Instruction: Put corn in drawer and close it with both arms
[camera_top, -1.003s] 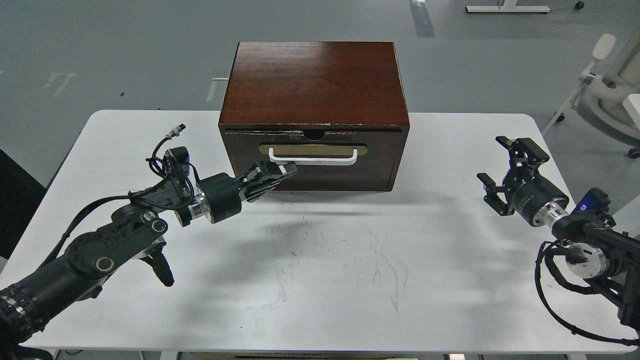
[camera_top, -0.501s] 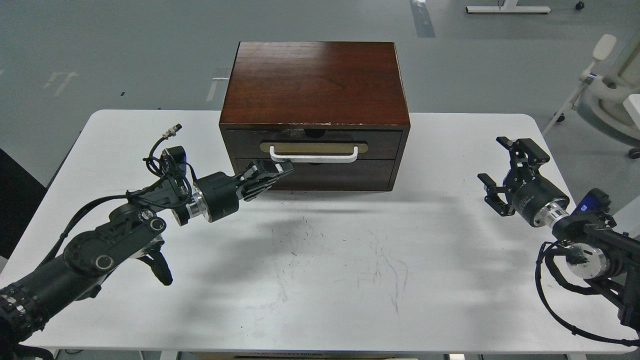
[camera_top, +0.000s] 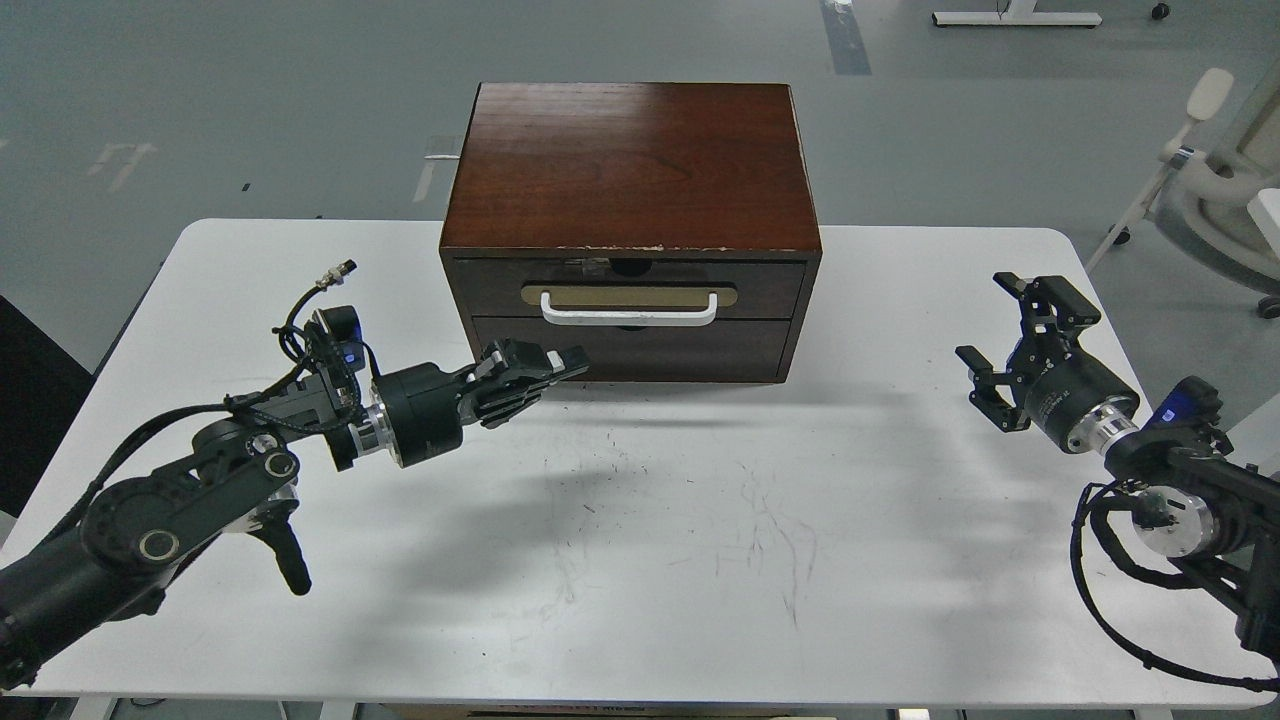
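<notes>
The drawer (camera_top: 770, 287) is pushed flush into the dark brown cabinet (camera_top: 630, 160), and its white bar handle (camera_top: 628, 314) faces me. The corn does not show anywhere in the head view. My left gripper (camera_top: 545, 368) hangs just in front of the cabinet's lower left panel, below the handle's left end. Its fingers are drawn together and hold nothing. My right gripper (camera_top: 1000, 325) hovers over the right side of the table, well clear of the cabinet, with its fingers spread open and empty.
The white table (camera_top: 660, 540) carries the cabinet at its back middle and shows faint scuff marks in front. A white chair base (camera_top: 1215, 170) stands on the floor beyond the table's right end.
The drawer went from slightly open to fully shut under my left gripper's push. The left gripper then drew back a little and slightly up, away from the handle. The right arm has not moved.
</notes>
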